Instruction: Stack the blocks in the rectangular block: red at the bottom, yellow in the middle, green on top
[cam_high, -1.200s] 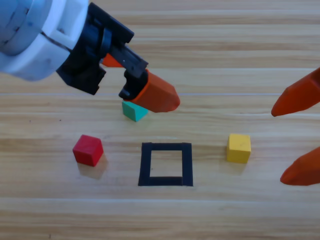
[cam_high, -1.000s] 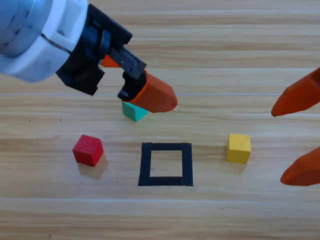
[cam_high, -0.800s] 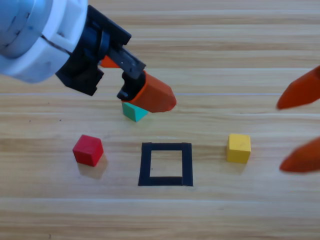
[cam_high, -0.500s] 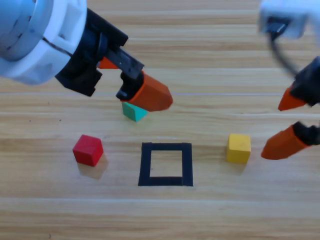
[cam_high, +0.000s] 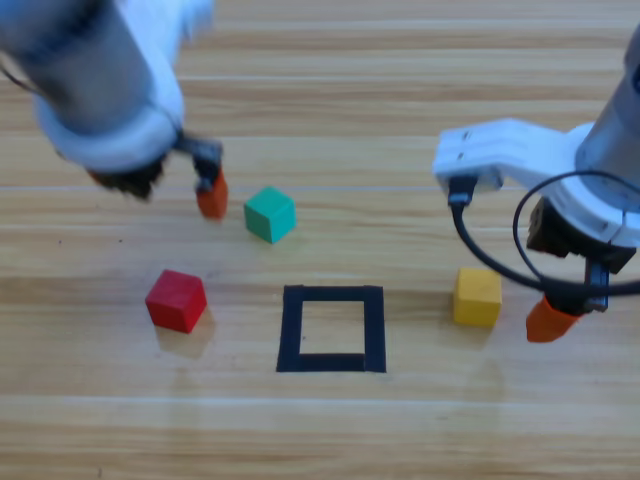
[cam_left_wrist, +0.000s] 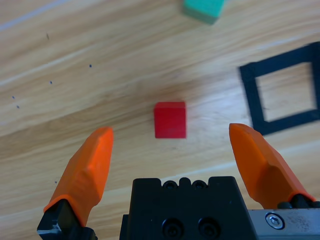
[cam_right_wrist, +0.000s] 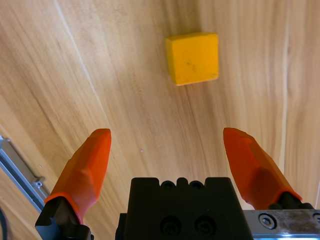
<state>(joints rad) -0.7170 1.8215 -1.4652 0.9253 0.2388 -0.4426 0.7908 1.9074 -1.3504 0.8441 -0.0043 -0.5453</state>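
Observation:
The red cube (cam_high: 177, 299) lies left of the black tape frame (cam_high: 331, 328), the green cube (cam_high: 269, 214) behind the frame's left side, and the yellow cube (cam_high: 477, 296) to its right. My left gripper (cam_left_wrist: 172, 130) hovers open over the table, with the red cube (cam_left_wrist: 170, 119) ahead between its jaws and apart from both. In the high view only one of its fingertips (cam_high: 211, 197) shows, left of the green cube. My right gripper (cam_right_wrist: 166, 132) is open, with the yellow cube (cam_right_wrist: 193, 57) ahead of it, untouched. One of its fingertips (cam_high: 550, 320) shows just right of the yellow cube.
Bare wood shows inside the frame (cam_left_wrist: 282, 92). The green cube (cam_left_wrist: 202, 7) sits at the top edge of the left wrist view. A black cable (cam_high: 490, 262) loops off the right arm above the yellow cube. A metal rail (cam_right_wrist: 17, 172) crosses the right wrist view's lower left corner.
The left gripper has left the green cube and swung left, toward the red cube. The right arm has come in from the right edge to beside the yellow cube.

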